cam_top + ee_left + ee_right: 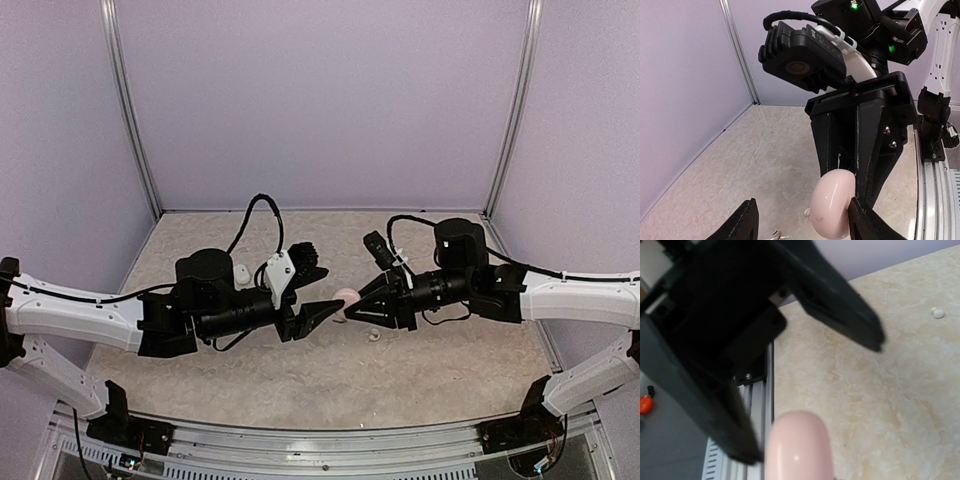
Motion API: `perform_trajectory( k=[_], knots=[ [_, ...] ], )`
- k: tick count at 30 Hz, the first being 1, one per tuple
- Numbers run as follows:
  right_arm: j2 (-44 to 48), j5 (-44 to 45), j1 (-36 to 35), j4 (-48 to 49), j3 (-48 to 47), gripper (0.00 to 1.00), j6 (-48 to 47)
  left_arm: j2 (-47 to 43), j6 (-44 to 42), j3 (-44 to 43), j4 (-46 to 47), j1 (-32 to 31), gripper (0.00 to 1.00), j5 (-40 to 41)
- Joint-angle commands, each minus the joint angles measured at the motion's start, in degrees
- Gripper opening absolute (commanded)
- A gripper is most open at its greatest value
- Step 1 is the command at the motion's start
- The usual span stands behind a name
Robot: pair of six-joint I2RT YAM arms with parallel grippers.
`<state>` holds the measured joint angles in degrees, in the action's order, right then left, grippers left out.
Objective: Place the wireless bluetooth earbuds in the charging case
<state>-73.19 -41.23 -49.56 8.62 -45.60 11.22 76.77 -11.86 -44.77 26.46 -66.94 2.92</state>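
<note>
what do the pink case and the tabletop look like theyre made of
The pink case: most likely hard plastic, smooth and glossy; its rounded shell carries soft highlights. The tabletop: beige with marbled veining and a faint sheen, so a stone-look laminate or vinyl seems likelier than real stone, but the look leaves it open.

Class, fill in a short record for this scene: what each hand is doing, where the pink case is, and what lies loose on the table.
left hand: open, one finger on each side of the pink case; whether it touches the case is unclear
right hand: shut on the pink case
pink case: held above the table, between the two hands
earbud: loose on the table, close to the right hand
table: pale, marbled surface
earbuds in case: none seen
</note>
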Motion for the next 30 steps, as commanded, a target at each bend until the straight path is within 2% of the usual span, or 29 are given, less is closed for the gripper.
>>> perform_trajectory(
  k=[1,13,23,30],
  knots=[
    [-0.10,-0.73,-1.07,-0.89,-2.33,0.04,-1.42,0.84,-2.25,-2.07,-1.76,-0.10,0.61,3.84],
    [-0.91,-1.63,-1.43,-0.61,-1.92,0.01,-2.08,-1.86,-1.90,-0.65,0.92,0.94,0.57,7.80],
    [0.18,-2.07,-1.42,0.90,-0.87,0.00,-2.38,-3.36,-1.18,0.91,1.38,1.85,0.57,9.14],
    [3.05,-1.09,1.66,2.82,2.02,0.00,-0.15,-5.56,6.94,3.04,1.80,7.64,0.61,3.98]
  ],
)
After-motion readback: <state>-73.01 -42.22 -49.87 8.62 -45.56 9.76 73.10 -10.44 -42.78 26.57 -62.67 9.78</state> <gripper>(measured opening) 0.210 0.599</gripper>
